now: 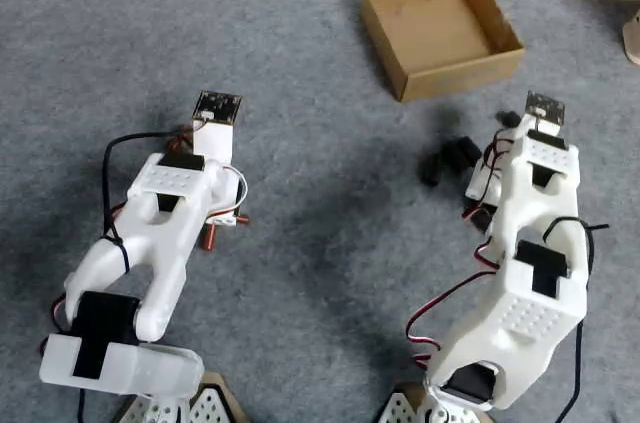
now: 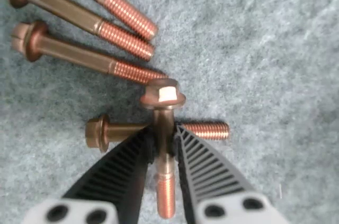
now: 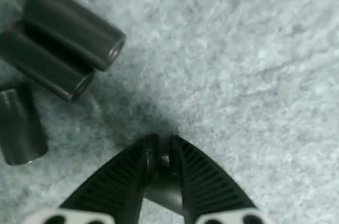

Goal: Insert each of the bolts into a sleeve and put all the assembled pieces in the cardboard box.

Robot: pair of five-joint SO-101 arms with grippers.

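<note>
Your cardboard box (image 1: 462, 74) sits at the far side of the grey carpet (image 1: 330, 203), open side up. Its brown floor shows from wall to wall, nearer your right arm (image 1: 530, 283) than your left arm (image 1: 165, 233).

Your left gripper (image 2: 163, 138) is pinched narrow on a copper bolt (image 2: 163, 96). The fingers clamp its smooth shank, the flanged hex head points away from the wrist, and the threaded end runs back between the fingers. A second bolt (image 2: 205, 128) lies crosswise behind the held one, and its middle is hidden by the fingers and the shank. Three more bolts (image 2: 79, 57) lie side by side on the carpet just beyond; two of them are cut off at the frame edge. From above, your left arm covers most of this cluster, and you can see two bolt tips (image 1: 211, 235) beside it.

Your right gripper (image 3: 162, 142) is drawn in tight on nothing, above a dark sleeve (image 3: 164, 195). At least it looks like a sleeve: the fingers hide most of it. Three loose sleeves (image 3: 74, 28) lie on the carpet nearby, two touching along their length and the third partly out of frame. From above they show as a black clump (image 1: 452, 156) just beside your right arm.
</note>
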